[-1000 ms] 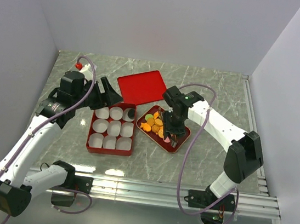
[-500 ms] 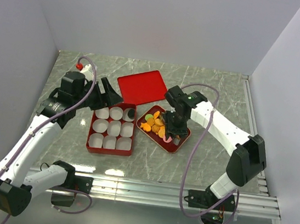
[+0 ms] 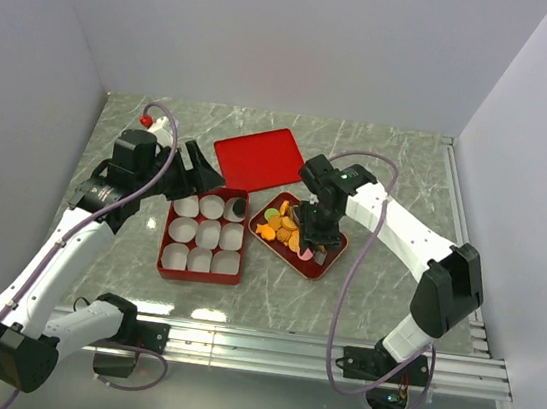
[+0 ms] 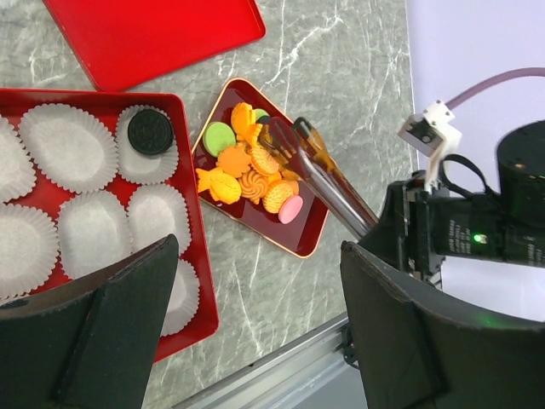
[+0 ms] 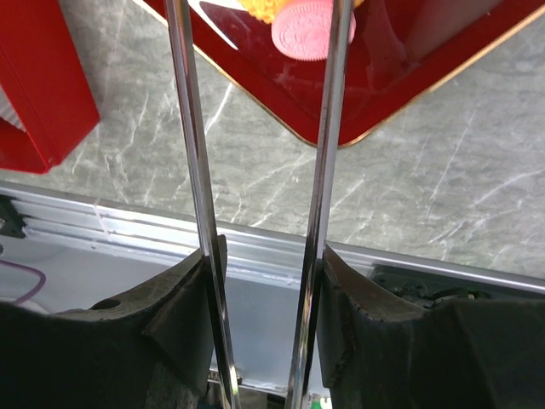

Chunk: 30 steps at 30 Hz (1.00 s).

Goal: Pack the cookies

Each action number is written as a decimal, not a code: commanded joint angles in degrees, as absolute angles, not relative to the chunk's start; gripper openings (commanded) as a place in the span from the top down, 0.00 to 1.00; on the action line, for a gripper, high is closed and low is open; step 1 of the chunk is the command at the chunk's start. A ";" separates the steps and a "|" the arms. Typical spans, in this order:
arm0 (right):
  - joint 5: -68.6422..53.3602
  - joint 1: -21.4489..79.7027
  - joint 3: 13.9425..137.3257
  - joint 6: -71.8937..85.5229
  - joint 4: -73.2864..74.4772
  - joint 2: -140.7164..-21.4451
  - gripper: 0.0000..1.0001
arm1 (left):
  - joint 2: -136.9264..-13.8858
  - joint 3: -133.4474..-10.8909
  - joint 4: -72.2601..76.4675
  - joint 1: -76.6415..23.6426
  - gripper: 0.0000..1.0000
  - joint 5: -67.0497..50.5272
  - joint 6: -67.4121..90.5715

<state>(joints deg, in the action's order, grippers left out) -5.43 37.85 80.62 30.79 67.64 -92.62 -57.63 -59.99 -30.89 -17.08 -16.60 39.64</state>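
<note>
The cookies point(image 3: 283, 228), orange, green and pink, lie piled in a small red tray point(image 3: 331, 261); they also show in the left wrist view point(image 4: 247, 175). One black cookie point(image 4: 150, 132) sits in a paper cup at the far right corner of the red box point(image 3: 164, 246). My right gripper point(image 3: 313, 228) is shut on metal tongs point(image 5: 328, 128), whose tips hang over the tray on either side of a pink cookie point(image 5: 305, 17). My left gripper point(image 3: 198, 168) is open and empty, above the box's far left edge.
The box holds several white paper cups point(image 4: 64, 145). A flat red lid point(image 3: 259, 156) lies behind the box and tray. The metal rail point(image 5: 255, 247) runs along the table's near edge. Grey walls close in the left, back and right.
My right gripper with the tongs has shifted slightly over the cookie tray. The left arm has barely moved.
</note>
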 commanded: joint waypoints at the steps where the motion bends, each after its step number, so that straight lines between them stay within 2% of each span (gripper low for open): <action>1: -4.92 37.53 83.32 30.15 67.68 -93.87 0.50 | -57.22 -59.85 -29.71 -17.23 0.17 -16.17 38.50; 15: -5.36 37.27 86.22 28.83 67.59 -98.00 0.51 | -57.83 -60.64 -29.88 -17.23 0.18 -14.86 38.23; 22: -4.92 36.56 88.14 28.30 68.81 -98.00 0.64 | -57.66 -60.91 -30.41 -17.23 0.17 -13.98 37.88; 30: -3.69 36.21 99.22 28.04 74.70 -98.52 0.65 | -58.01 -62.22 -30.94 -17.14 0.17 -12.48 37.18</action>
